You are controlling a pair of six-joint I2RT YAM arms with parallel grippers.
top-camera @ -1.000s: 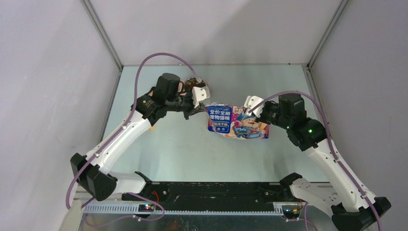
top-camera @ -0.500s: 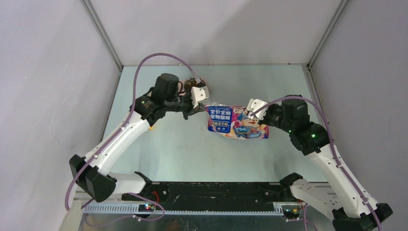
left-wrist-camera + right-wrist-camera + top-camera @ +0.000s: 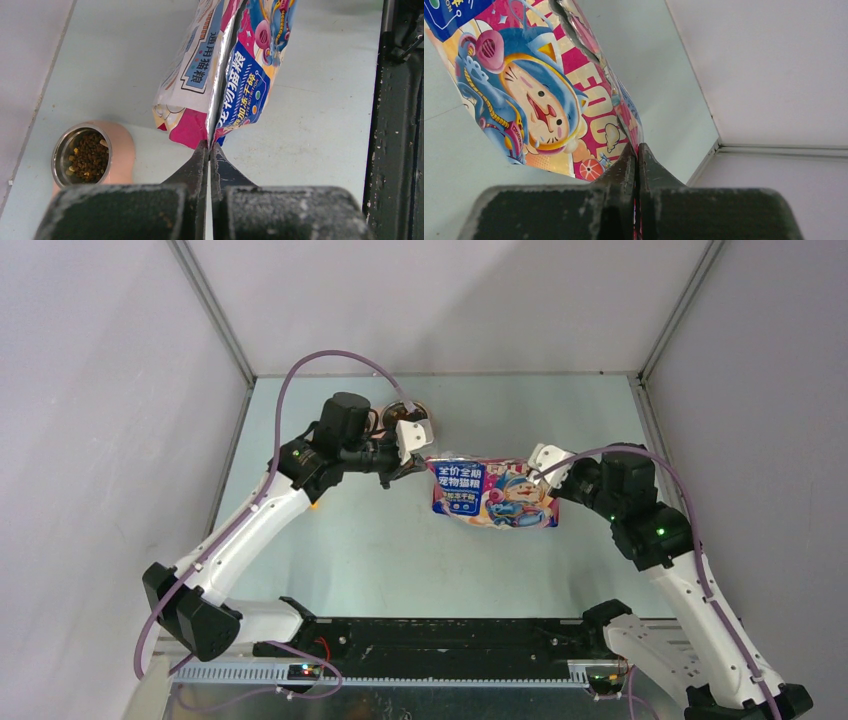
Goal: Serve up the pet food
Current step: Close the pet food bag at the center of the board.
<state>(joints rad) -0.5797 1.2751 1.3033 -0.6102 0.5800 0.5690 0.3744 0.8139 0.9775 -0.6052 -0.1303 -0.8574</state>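
The glossy blue, pink and white cat food bag (image 3: 492, 493) hangs sideways between my two grippers over the middle of the table. My left gripper (image 3: 425, 462) is shut on the bag's left edge seam, and in the left wrist view its tips (image 3: 210, 147) pinch the foil fold of the bag (image 3: 225, 65). My right gripper (image 3: 545, 473) is shut on the bag's right edge, and in the right wrist view its tips (image 3: 638, 150) clamp the printed bag (image 3: 534, 95). Brown pet food kibble (image 3: 89, 157) fills a steel bowl to the left of the bag.
The pink feeder (image 3: 124, 150) holding that steel bowl stands at the back of the table, mostly hidden behind my left wrist (image 3: 405, 412). A bit of yellow (image 3: 316, 505) shows under my left arm. The grey walls (image 3: 120, 390) close in on three sides.
My right gripper has moved to the right along the bag's top edge, and the bag has stayed in place. My left gripper has hardly moved.
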